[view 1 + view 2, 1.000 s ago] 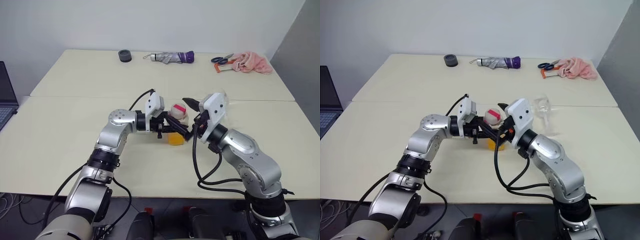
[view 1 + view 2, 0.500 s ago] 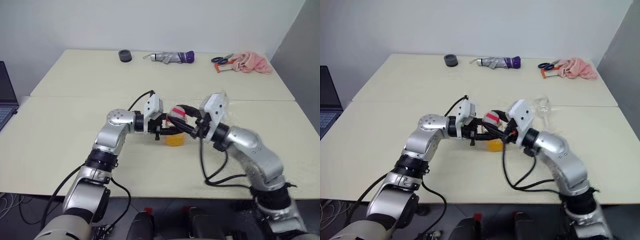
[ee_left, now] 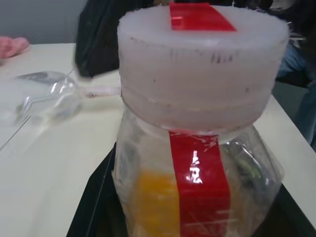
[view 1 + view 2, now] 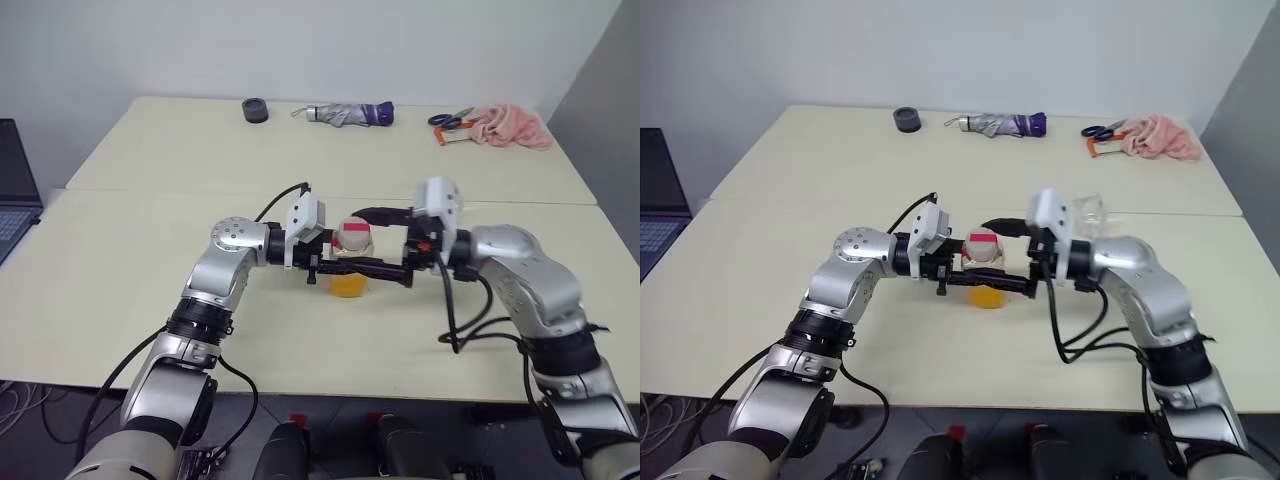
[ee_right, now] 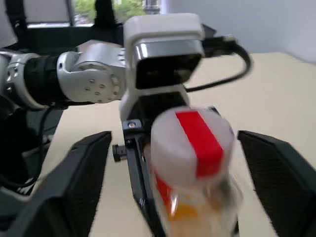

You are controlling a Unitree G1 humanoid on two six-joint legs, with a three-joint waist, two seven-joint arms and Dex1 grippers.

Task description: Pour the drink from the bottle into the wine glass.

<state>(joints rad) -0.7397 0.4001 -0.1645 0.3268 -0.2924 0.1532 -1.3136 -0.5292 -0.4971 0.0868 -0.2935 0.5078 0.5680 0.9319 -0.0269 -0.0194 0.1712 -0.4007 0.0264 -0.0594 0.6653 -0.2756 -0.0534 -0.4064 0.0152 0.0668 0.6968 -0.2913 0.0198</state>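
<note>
The bottle stands upright over the table's middle, with the orange drink low in it and its white, red-striped cap on. My left gripper reaches in from the left and is shut on the bottle's body. From the right, my right gripper is open, one finger on either side of the cap with gaps between. The wine glass shows just behind my right wrist, mostly hidden by it; in the left wrist view the glass is a blur.
Along the table's far edge lie a black ring, a folded umbrella, scissors and a pink cloth. A laptop sits at the left edge. A seam crosses the table.
My right gripper closed around the cap half a second ago and has now opened wide. Its wrist turned and drew a little to the right. The left gripper and bottle stayed put.
</note>
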